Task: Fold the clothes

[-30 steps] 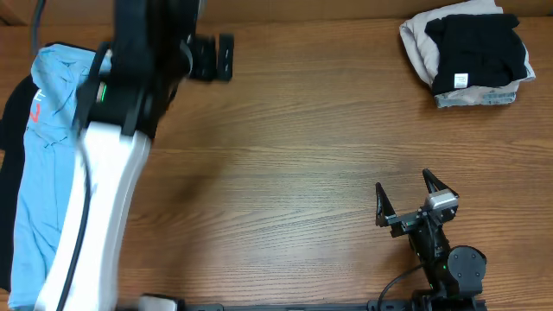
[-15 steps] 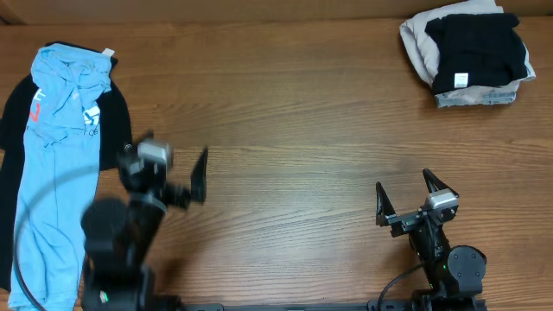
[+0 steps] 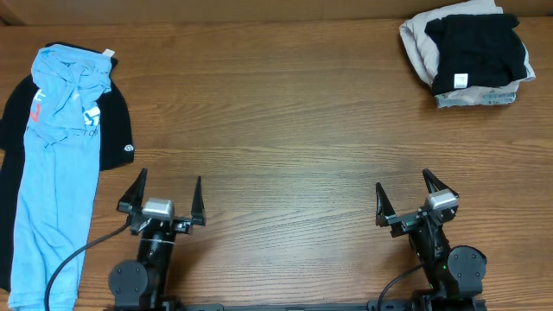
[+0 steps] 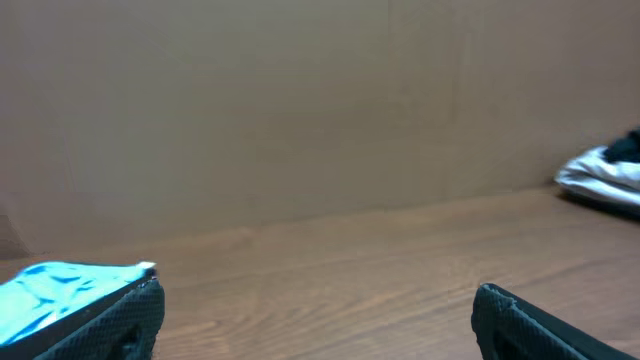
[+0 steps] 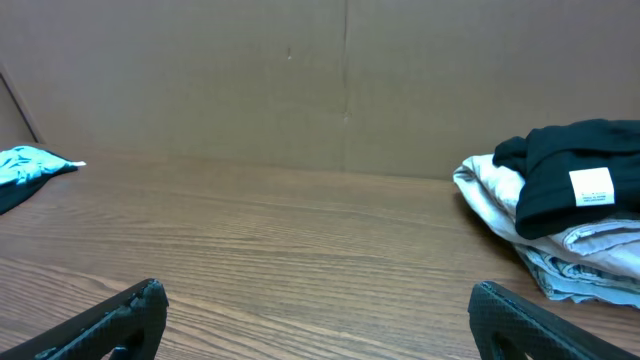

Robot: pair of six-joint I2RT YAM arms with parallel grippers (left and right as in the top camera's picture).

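Left gripper (image 3: 170, 179), jaws spread wide, held nothing; right gripper (image 3: 403, 180), jaws likewise wide, held nothing; light blue tee (image 3: 52, 173), lying over a black tee (image 3: 112, 130), lay left of and beyond the left jaws; folded black T-shirt (image 3: 479, 47) sat atop beige garments (image 3: 419, 43), well ahead and right of the right jaws.

This looks like a robotics lab test station: a wide brown wood-grain bench (image 3: 285, 130) is closed in behind by plain tan cardboard sheets (image 5: 300, 70), and two small black robot arms (image 3: 436, 246) are mounted along its near edge
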